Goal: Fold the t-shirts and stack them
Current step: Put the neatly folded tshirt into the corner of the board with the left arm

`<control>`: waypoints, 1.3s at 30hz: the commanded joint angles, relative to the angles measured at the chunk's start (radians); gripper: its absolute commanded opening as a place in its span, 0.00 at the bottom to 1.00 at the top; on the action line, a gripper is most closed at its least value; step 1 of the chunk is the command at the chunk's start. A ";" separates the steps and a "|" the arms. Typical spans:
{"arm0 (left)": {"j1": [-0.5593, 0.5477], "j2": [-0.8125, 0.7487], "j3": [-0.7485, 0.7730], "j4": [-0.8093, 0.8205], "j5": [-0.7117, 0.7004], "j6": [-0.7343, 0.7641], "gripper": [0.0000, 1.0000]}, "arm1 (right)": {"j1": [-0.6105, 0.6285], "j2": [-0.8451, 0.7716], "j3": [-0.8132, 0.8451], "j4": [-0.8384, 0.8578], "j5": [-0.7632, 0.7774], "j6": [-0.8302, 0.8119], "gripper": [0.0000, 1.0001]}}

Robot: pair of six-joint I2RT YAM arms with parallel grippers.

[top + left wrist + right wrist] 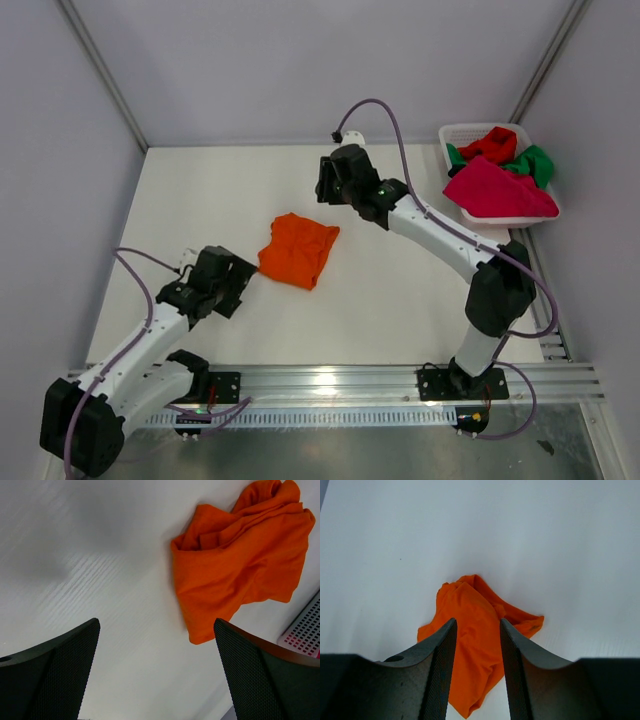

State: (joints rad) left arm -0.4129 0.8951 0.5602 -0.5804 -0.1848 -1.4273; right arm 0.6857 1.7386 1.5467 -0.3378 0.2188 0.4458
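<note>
Four soft cloth t-shirts are in view. One bright orange t-shirt [298,250] [240,570] [465,605] lies alone on the smooth white matte table [200,200], roughly folded into a lumpy, rounded rectangle with loose creases and overlapping layers along one edge. Well to the right of that orange shirt and farther back stands a white plastic lattice basket [455,135] with a perforated grid wall. A crumpled red t-shirt [490,145] and a bunched green t-shirt [530,160] are heaped inside it, and a magenta-pink t-shirt [500,190] is draped in a broad smooth sheet over its near rim.

The left gripper [243,283] [156,625] sits just to the left of the orange shirt, close to it but apart. Its two black fingers [65,670], faced with fine dimpled mesh pads, are spread wide with only bare table between them, gripping nothing.

The right gripper [324,186] [477,622] hangs above and behind the orange shirt, clear of the cloth. Its curved black fingers [440,670] with ribbed inner faces stand partly apart, and the orange fabric shows below through the narrow gap; nothing is clasped between them
</note>
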 commanded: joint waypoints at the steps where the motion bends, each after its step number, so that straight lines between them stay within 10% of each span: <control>1: -0.020 0.027 -0.028 0.129 -0.047 -0.084 0.98 | 0.000 -0.076 -0.017 0.025 0.025 -0.032 0.44; 39: -0.156 0.562 0.175 0.350 -0.033 -0.044 0.95 | -0.025 -0.137 -0.108 0.017 0.030 -0.070 0.44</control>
State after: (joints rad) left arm -0.5636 1.4338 0.6994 -0.2771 -0.2070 -1.4902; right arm 0.6655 1.6577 1.4479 -0.3454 0.2234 0.3790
